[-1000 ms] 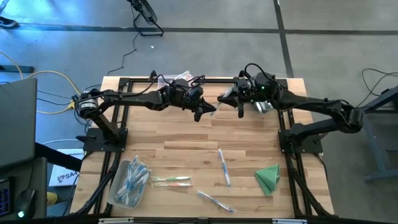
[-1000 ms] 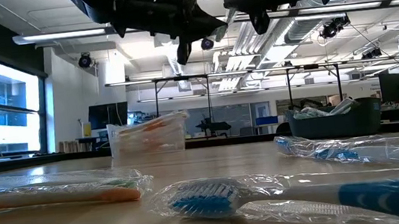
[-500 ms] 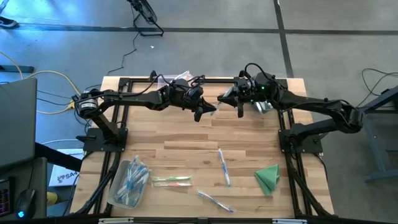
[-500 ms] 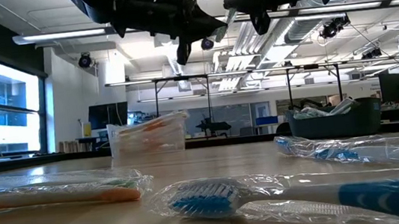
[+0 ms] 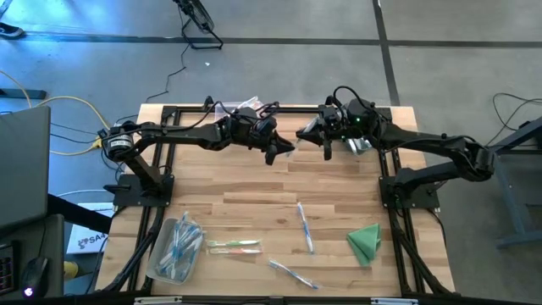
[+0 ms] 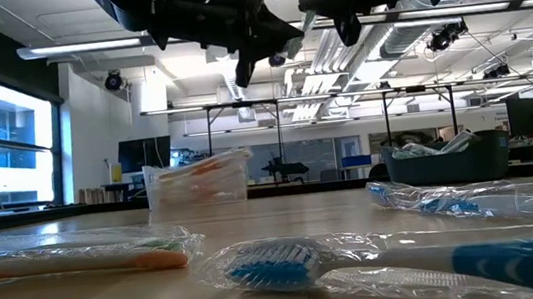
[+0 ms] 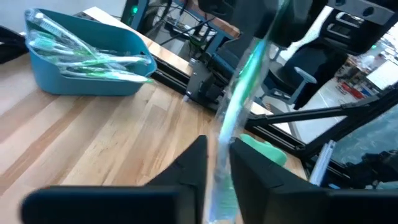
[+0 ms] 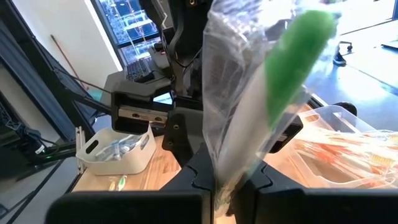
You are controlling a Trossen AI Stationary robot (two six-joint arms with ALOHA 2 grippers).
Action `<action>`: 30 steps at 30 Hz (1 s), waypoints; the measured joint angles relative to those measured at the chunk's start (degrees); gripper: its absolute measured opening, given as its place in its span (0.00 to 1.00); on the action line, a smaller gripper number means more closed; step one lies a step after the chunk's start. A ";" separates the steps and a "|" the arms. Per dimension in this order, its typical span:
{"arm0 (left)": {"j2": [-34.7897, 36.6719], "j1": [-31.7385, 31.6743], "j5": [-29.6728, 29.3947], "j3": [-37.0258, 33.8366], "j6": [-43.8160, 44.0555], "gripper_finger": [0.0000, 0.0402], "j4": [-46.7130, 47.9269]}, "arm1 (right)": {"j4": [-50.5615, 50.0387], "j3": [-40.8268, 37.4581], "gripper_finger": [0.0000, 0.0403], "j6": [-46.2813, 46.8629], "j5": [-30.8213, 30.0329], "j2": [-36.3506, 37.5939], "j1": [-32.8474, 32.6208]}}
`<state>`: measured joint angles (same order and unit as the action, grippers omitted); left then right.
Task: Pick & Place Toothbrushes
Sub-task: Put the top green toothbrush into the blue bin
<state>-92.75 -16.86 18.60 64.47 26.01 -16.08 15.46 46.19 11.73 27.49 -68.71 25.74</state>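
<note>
At the table's left near corner, my clear bin (image 5: 174, 250) holds several wrapped toothbrushes (image 5: 179, 241). Beside it lies an orange-and-green pair (image 5: 234, 246), then a blue one (image 5: 292, 274) near the front edge and another blue one (image 5: 304, 226) mid-table. A green cloth (image 5: 365, 241) sits far right. Above the far side, my left gripper (image 7: 217, 158) has its fingers slightly parted around a green wrapped toothbrush (image 7: 239, 93). My right gripper (image 8: 231, 169), facing it, is clamped tight on the same toothbrush.
</note>
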 joint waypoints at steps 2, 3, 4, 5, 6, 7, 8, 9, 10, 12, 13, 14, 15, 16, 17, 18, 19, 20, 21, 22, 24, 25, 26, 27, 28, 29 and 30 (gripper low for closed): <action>0.00 0.00 -1.27 0.00 -0.01 0.21 0.00 | 0.00 0.00 0.04 0.00 -0.02 0.02 0.02; 0.00 0.00 -1.67 0.00 -0.01 0.25 0.00 | -0.02 0.00 0.04 0.00 -0.03 0.02 0.02; 0.00 0.00 -2.20 0.00 -0.01 0.28 0.02 | -0.06 0.00 0.04 0.00 -0.04 0.02 0.02; 0.00 0.00 -2.69 0.00 -0.02 0.31 0.03 | -0.13 0.00 0.04 0.00 -0.03 0.02 0.02; 0.00 0.00 -2.97 0.00 -0.03 0.34 0.02 | -0.17 0.00 0.04 0.00 -0.02 0.02 0.02; 0.00 -0.02 -3.01 0.00 -0.04 0.36 0.04 | -0.17 0.00 0.04 0.00 0.00 0.02 0.02; 0.00 -0.02 -3.12 0.00 -0.05 0.38 -0.04 | -0.17 0.00 0.04 0.00 0.00 0.02 0.02; 0.00 -0.02 -3.18 0.00 -0.05 0.40 -0.28 | -0.17 0.00 0.04 0.00 0.03 0.02 0.02; 0.00 -0.02 -3.32 0.00 -0.07 0.41 -0.45 | -0.17 0.00 0.04 0.00 0.09 0.02 0.02; 0.00 -0.02 -3.36 0.00 -0.07 0.43 -0.41 | -0.19 0.00 0.04 0.02 0.11 0.02 0.02; 0.00 -0.02 -3.36 0.00 -0.08 0.44 -0.30 | -0.22 0.00 0.04 0.02 0.11 0.02 0.02; 0.00 -0.02 -3.36 0.00 -0.08 0.44 -0.19 | -0.24 0.00 0.04 0.02 0.11 0.02 0.02; 0.00 -0.02 -3.36 0.00 -0.08 0.44 -0.07 | -0.22 0.00 0.04 0.02 0.11 0.02 0.02; 0.00 -0.02 -3.36 0.00 -0.09 0.44 0.14 | -0.23 0.00 0.04 0.02 0.11 0.02 0.02; 0.00 -0.02 -3.34 0.00 -0.09 0.44 0.37 | -0.23 0.00 0.04 0.02 0.10 0.02 0.02; 0.00 -0.02 -3.36 0.00 -0.10 0.44 0.49 | -0.25 0.00 0.04 0.02 0.03 0.02 0.02; 0.00 -0.02 -3.35 0.00 -0.11 0.44 0.48 | -0.24 0.00 0.04 0.02 -0.09 0.02 0.01; 0.00 -0.02 -3.35 0.00 -0.18 0.44 0.41 | -0.24 0.00 0.04 0.02 -0.11 0.02 0.02; 0.00 -0.02 -3.48 0.00 -0.24 0.44 0.03 | -0.24 0.00 0.04 0.02 -0.11 0.02 0.02; -0.02 -0.02 -3.95 0.00 -0.45 0.44 -0.54 | -0.22 0.00 0.04 0.02 -0.13 0.02 0.02; -0.02 0.00 -4.98 0.00 -0.08 0.44 -0.80 | -0.22 0.00 0.04 0.04 -0.34 0.02 0.02; -0.02 0.00 -5.33 0.00 0.70 0.44 -0.54 | -0.23 0.00 0.04 0.03 -0.48 0.02 0.02; -0.02 0.00 -5.37 0.00 1.15 0.44 -0.37 | -0.29 0.00 0.04 0.02 -0.56 0.02 0.04; -0.02 0.00 -5.43 0.00 0.96 0.44 -0.35 | -0.31 0.00 0.04 0.02 -0.66 0.02 0.04; -0.02 0.00 -5.48 0.00 0.00 0.44 -0.47 | -0.28 0.00 0.04 0.04 -0.92 0.02 0.04; -0.02 0.00 -5.53 0.00 -1.25 0.44 -0.54 | -0.28 0.00 0.04 0.03 -1.29 0.02 0.02; -0.02 -0.01 -5.66 0.00 -2.51 0.44 -0.55 | -0.29 0.00 0.04 0.04 -1.66 0.02 0.02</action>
<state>-92.77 -16.88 12.95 64.47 23.50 -16.62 15.18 46.19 11.77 25.82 -68.69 25.76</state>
